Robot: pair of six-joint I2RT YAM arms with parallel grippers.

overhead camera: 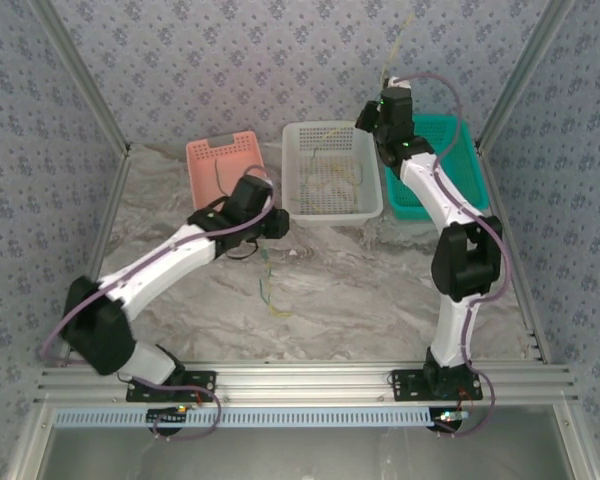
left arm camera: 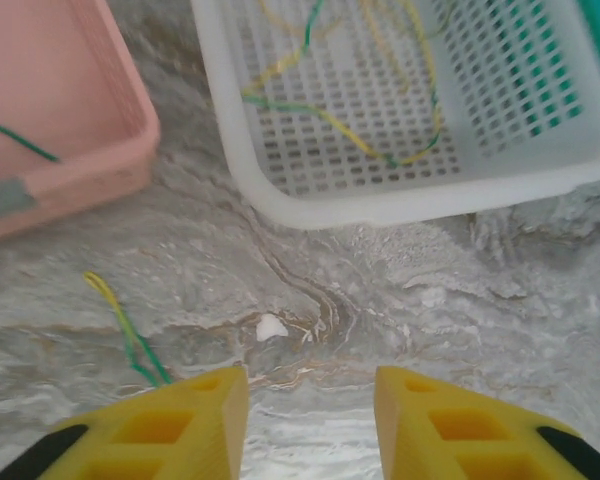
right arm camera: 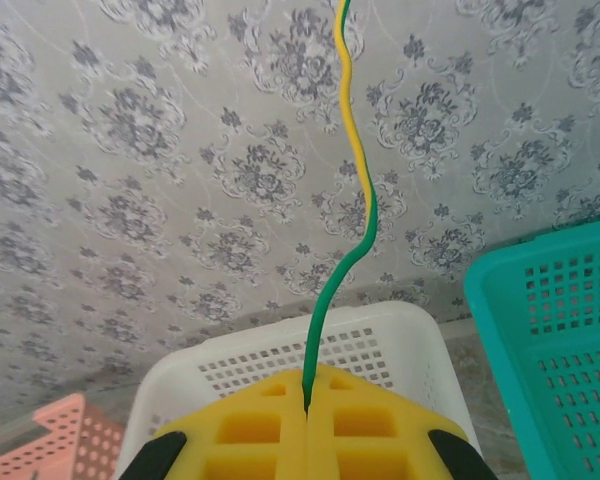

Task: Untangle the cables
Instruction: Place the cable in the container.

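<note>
My right gripper (right arm camera: 306,410) is shut on one green-and-yellow cable (right arm camera: 356,150), which rises from the closed jaws in front of the wall; from above, this gripper (overhead camera: 385,112) hangs by the white basket's right rim, the cable (overhead camera: 395,50) trailing upward. Several more cables (left arm camera: 330,115) lie inside the white basket (left arm camera: 400,205). A loose green-yellow strand (overhead camera: 270,290) lies on the table; in the left wrist view that strand (left arm camera: 120,320) is just left of my left gripper (left arm camera: 310,390), which is open over bare marble, nothing between its fingers. A thin green cable (left arm camera: 15,140) lies in the pink basket (left arm camera: 90,165).
Three baskets stand in a row at the back: pink (overhead camera: 225,160), white (overhead camera: 330,205), teal (overhead camera: 450,160). A small white scrap (left arm camera: 271,326) lies on the marble tabletop (overhead camera: 360,290) ahead of the left gripper. Metal frame posts and patterned walls close in the sides and back.
</note>
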